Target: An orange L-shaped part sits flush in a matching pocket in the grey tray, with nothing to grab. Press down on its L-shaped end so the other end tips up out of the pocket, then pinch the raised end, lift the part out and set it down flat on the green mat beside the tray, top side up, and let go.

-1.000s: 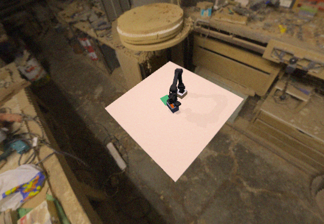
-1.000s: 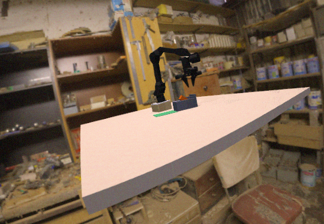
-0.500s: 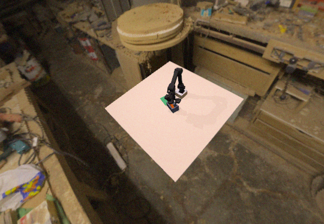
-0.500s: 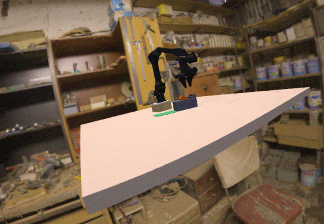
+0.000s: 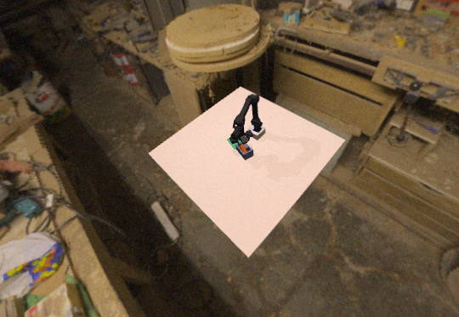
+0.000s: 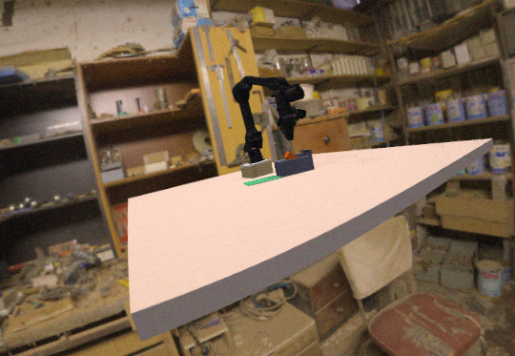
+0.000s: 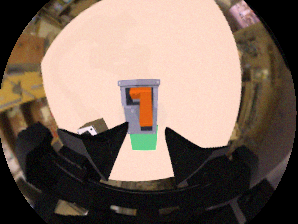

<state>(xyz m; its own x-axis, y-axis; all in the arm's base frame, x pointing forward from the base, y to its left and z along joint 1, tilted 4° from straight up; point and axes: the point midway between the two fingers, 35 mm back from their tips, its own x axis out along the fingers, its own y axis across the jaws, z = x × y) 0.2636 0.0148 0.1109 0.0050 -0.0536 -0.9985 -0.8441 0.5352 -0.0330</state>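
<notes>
The orange L-shaped part (image 5: 243,148) (image 6: 289,156) (image 7: 146,107) is in the grey tray (image 5: 248,156) (image 6: 296,165) (image 7: 139,81). In the exterior view its raised end shows above the tray wall. In the wrist view its L-shaped end is at the far side and its straight end points to the green mat (image 5: 231,143) (image 6: 262,180) (image 7: 144,143). The mat is bare beside the tray. My gripper (image 6: 292,138) (image 7: 147,127) is open and empty, pointing down above the tray. In the top view the fingertips are too small to tell apart.
A pale block (image 5: 257,133) (image 6: 257,170) (image 7: 100,125) stands under the arm's base, close to the tray and mat. The tray's walls stand around the part, with a higher wall at the end away from the mat. All stand on a pale table top (image 5: 255,201) (image 6: 215,236).
</notes>
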